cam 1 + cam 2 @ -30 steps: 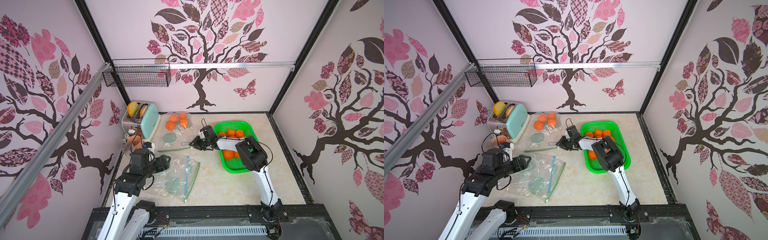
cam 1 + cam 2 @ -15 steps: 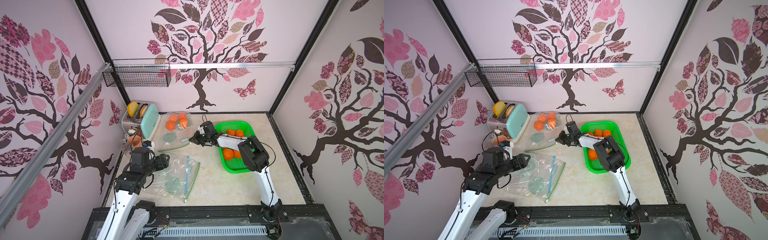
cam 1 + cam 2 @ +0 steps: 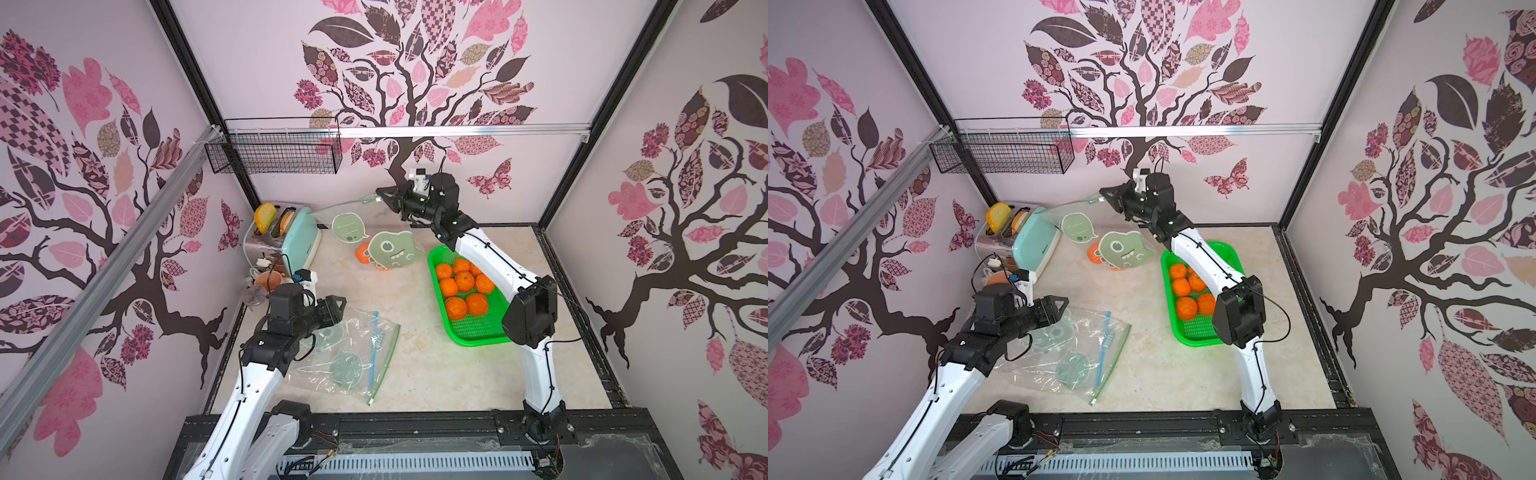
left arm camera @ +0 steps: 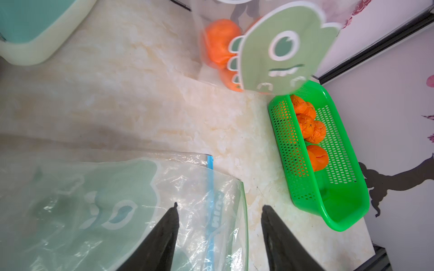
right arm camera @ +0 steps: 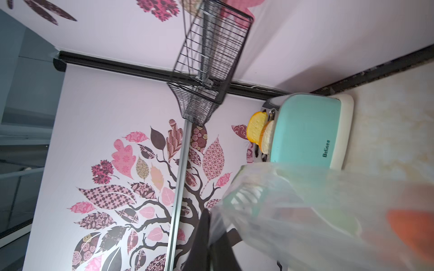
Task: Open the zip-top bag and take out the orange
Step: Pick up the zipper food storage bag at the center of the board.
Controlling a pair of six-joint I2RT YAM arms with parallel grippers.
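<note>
The zip-top bag with green monster prints hangs from its top edge, and the oranges lie in its low end on the table. My right gripper is raised near the back wall, shut on that top edge. In the right wrist view the fingers pinch the clear plastic, with a blurred orange beyond. Both top views show the same hold. My left gripper stands open over an empty bag at the front left, nothing between its fingers.
A green basket with several oranges sits right of centre, under my right arm. A mint toaster stands at the back left beside cables and a cup. A black wire basket hangs on the back wall.
My right gripper shut on the bag's top edge and rose toward the back wall, lifting the bag so the oranges slid to its low end. The left gripper's jaws narrowed a little.
</note>
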